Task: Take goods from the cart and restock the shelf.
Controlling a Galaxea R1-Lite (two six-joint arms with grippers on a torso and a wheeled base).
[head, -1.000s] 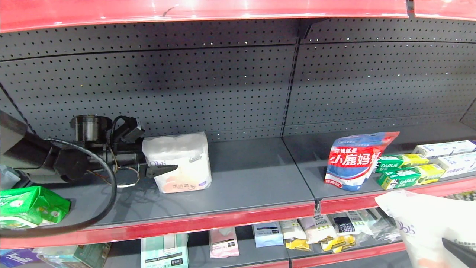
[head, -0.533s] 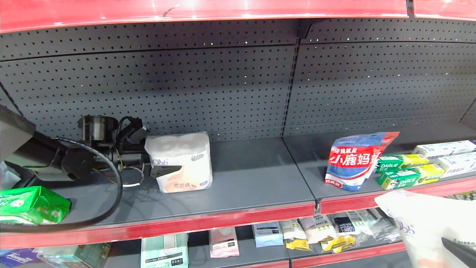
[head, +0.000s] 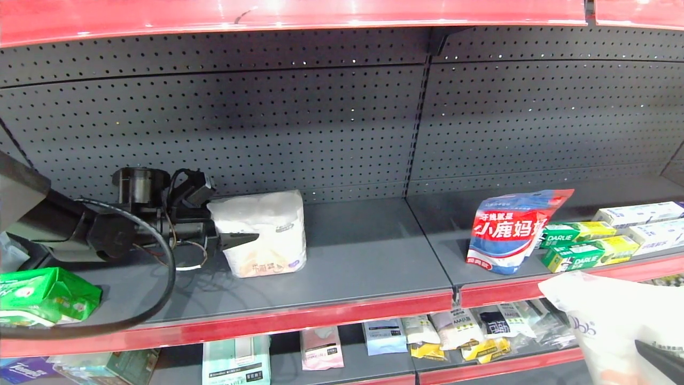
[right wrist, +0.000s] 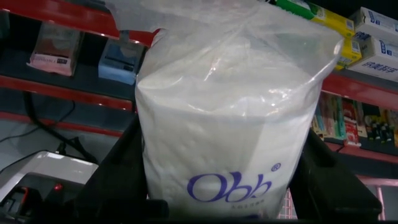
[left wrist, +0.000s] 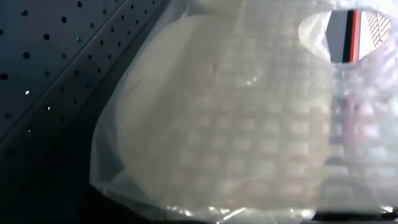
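Now, left jaws: left gripper (head: 243,235) pinched on the tissue pack (head: 264,232), with one finger lying across its front face
Right jaws: right gripper (right wrist: 224,177) clamped on a second tissue pack (right wrist: 224,124), with a finger pressed against either side
Held pack, left: upright on the shelf (head: 363,256), base apparently down on the deck, perforated back wall close behind
Held pack, right: low, in front of the shelf's red lip, below the toothpaste boxes (head: 577,251)
Neighbours: red-and-blue pouch (head: 507,230) just beside those boxes, seemingly leaning on them; green pack (head: 48,294) by the left arm
Risk, left: the soft wrap may snag on the finger as it lets go, so the pack could tip or be dragged forward
Risk, right: raising the second tissue pack could catch the lip or knock the leaning pouch over
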